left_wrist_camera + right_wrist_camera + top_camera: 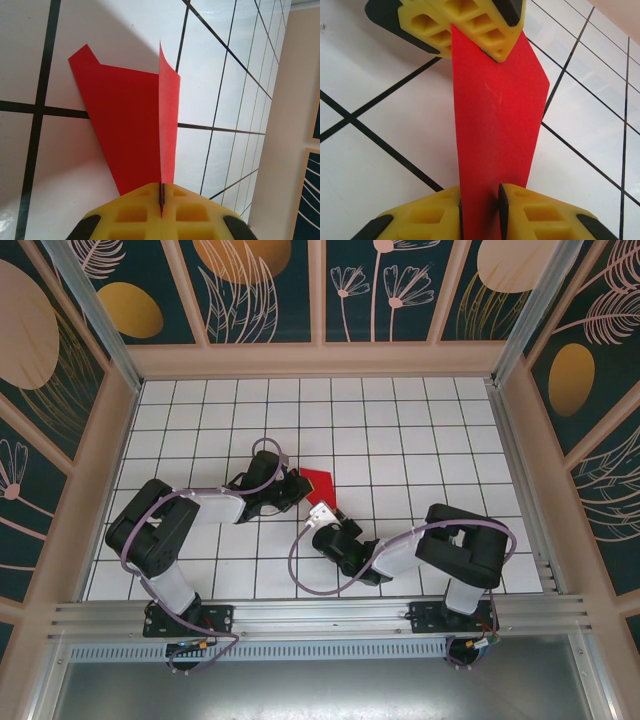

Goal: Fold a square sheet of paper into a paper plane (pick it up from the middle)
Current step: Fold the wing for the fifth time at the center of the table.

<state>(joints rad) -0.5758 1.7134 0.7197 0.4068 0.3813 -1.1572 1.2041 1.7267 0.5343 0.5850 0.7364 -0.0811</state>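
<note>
One red sheet of paper (320,480), already folded into a narrower, tapered shape, is held up near the middle of the white gridded table (400,420), between the two claws. It is the one loose thing on the table.

The left claw (300,486) reaches in from the left side and meets the paper's left edge. In the left wrist view its two yellow fingers are pressed together (161,194) and pinch a flap of the sheet (130,125) that stands upright on edge. The rest of the paper is held up off the tiles to the left of that flap, with a small pointed corner at its far end.

The right claw (328,510) comes from the near right and touches the paper's near corner. In the right wrist view its two yellow fingers are partly spread (480,202), with a narrow gap between them, and the red paper (495,115) stands in that gap and fills it from one finger to the other. Whether the pads press on it I cannot tell. At the far end of the paper in the same view, the left claw (492,50) is clamped on the top edge.

Two black arms, each trailing one purple cable, are bolted at the near rail. Panels painted with plants wall the table on three sides.
</note>
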